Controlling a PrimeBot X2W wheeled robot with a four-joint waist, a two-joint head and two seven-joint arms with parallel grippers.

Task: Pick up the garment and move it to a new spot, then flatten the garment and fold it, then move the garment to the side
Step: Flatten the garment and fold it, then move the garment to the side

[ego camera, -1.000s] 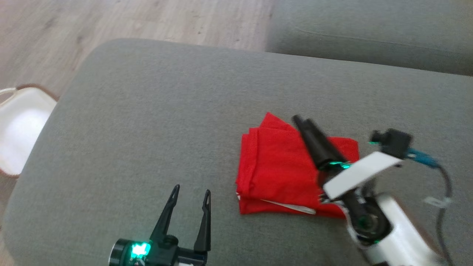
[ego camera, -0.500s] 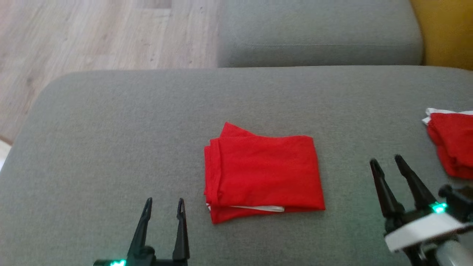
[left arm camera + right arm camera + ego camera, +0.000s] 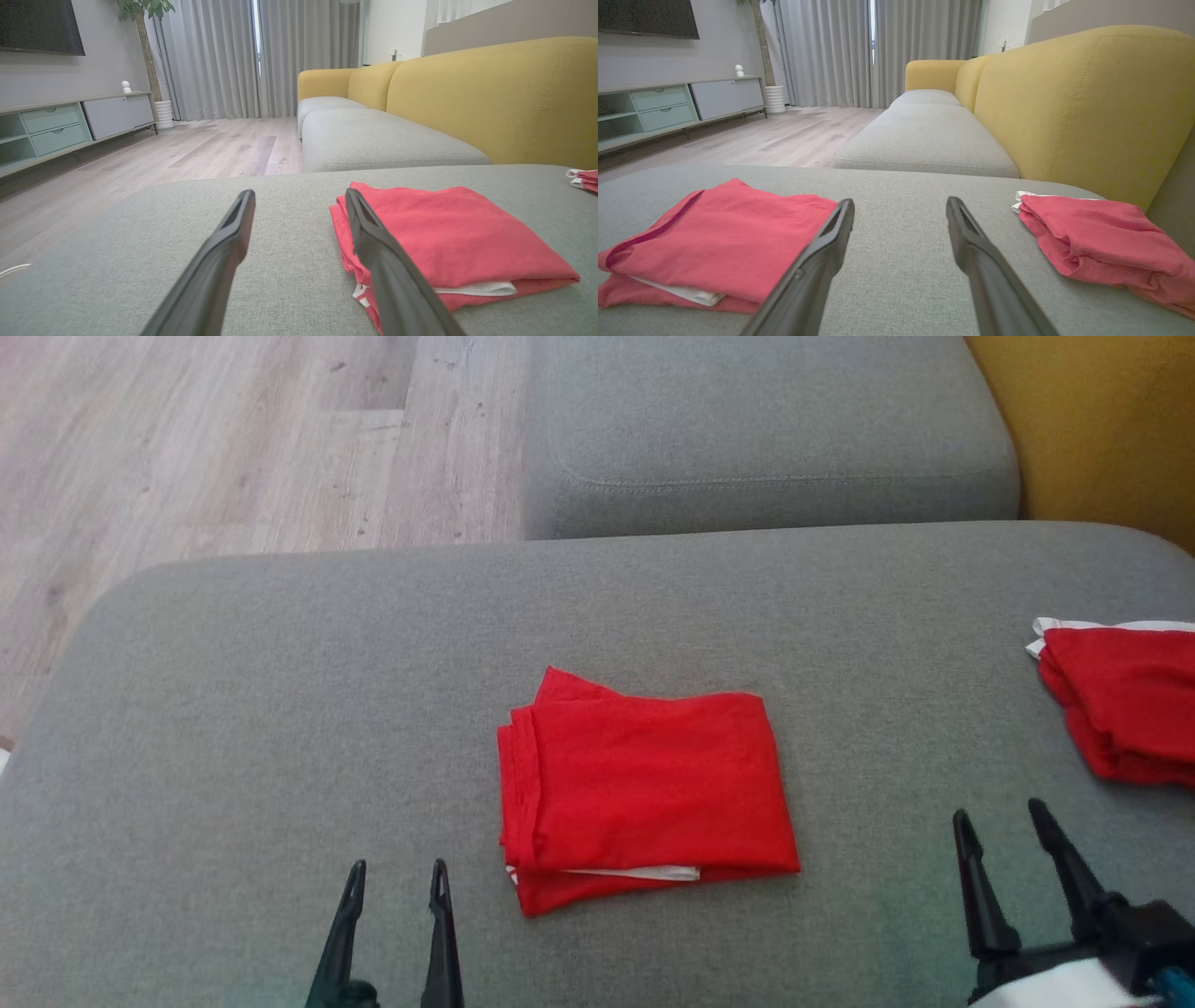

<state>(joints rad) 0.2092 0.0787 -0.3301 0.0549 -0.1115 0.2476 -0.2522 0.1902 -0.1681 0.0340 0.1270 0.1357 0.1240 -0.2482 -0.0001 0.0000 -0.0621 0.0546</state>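
Now that the red garment lies folded in the middle of the gray sofa seat, the right hand has pulled back off it. That hand and the left hand are spread wide, holding nothing. I think only moving it aside is left.

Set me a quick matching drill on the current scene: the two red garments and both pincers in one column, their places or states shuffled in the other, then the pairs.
1. folded garment
2. second red garment
3. left pincer
4. right pincer

a. open, lower left of the head view
b. flat in the middle of the grey cushion
c. open, lower right, pointing between the two garments
d. rumpled, at the right edge of the head view

Pairs: 1-b, 2-d, 3-a, 4-c.
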